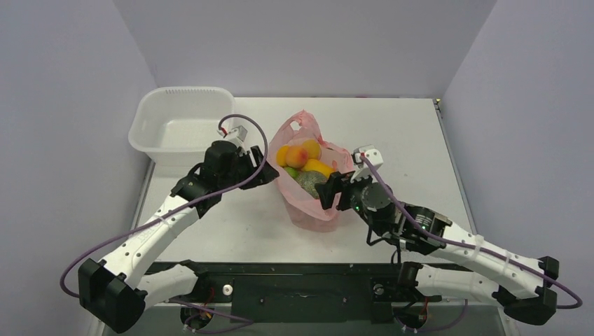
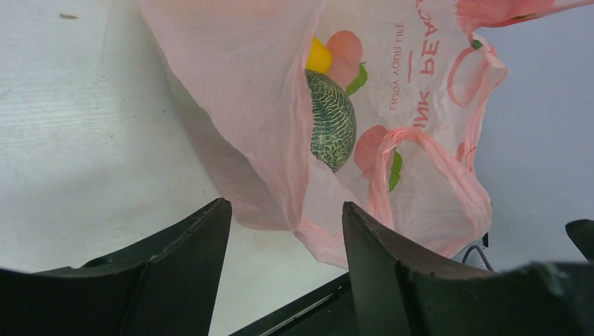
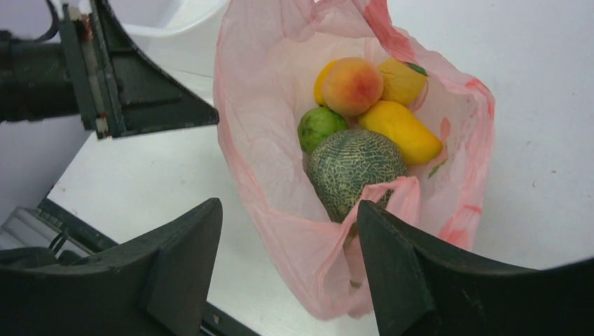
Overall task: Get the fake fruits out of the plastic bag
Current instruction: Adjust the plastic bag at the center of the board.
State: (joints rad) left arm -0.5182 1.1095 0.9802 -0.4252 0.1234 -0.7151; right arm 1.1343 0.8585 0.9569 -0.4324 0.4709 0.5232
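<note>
Top view: the plastic bag (image 1: pixel 312 210) lies open between the left gripper (image 1: pixel 269 170) and the right gripper (image 1: pixel 328 190), with the fake fruits (image 1: pixel 302 155) all inside. Removal appears not yet begun. Left wrist view: jaws wide apart, holding nothing, bag edge just ahead. Right wrist view: jaws equally wide and empty, facing the green melon (image 3: pixel 354 168). The next move calls for closing on a fruit.

One pink plastic bag (image 3: pixel 266 210) lies just ahead of the right gripper (image 3: pixel 287 210), holding six fake fruits (image 3: pixel 352 85) (one netted dark green melon (image 3: pixel 354 171), one lime-green, one peach-coloured, three yellow-orange). One white basin (image 1: pixel 150 115) sits near the left gripper (image 2: pixel 286 206).
</note>
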